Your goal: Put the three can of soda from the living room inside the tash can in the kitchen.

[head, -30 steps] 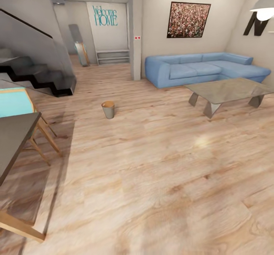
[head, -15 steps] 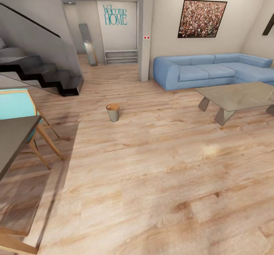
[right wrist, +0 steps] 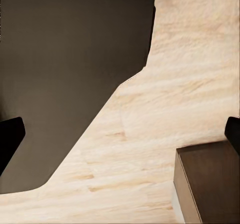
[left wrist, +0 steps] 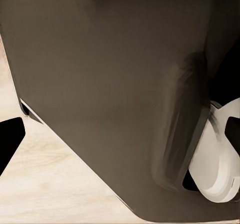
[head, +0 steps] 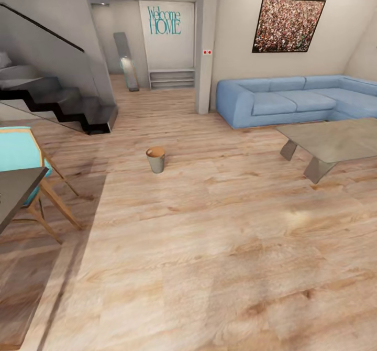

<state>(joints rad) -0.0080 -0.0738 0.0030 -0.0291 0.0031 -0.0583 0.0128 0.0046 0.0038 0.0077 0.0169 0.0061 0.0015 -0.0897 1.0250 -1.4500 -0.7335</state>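
1. a small round bin, taken to be the tash can, is seen standing upright on the pale wood floor in the head view, its brown mouth open upward and its long axis vertical.
2. no soda cans are made out in these pictures.
3. relative to the fingers, the bin is judged to lie well ahead and slightly toward the left arm's side; which arm is nearer cannot be told, since it is well apart from both.
4. in the left wrist view, dark fingertips are seen at opposite edges, set wide apart, with nothing between them but a dark body panel and a white wheel.
5. in the right wrist view, the fingertips are likewise spread, nothing gripped, floor beyond.
6. further out, a blue sofa, a grey-brown table, a black staircase and a turquoise chair are seen.
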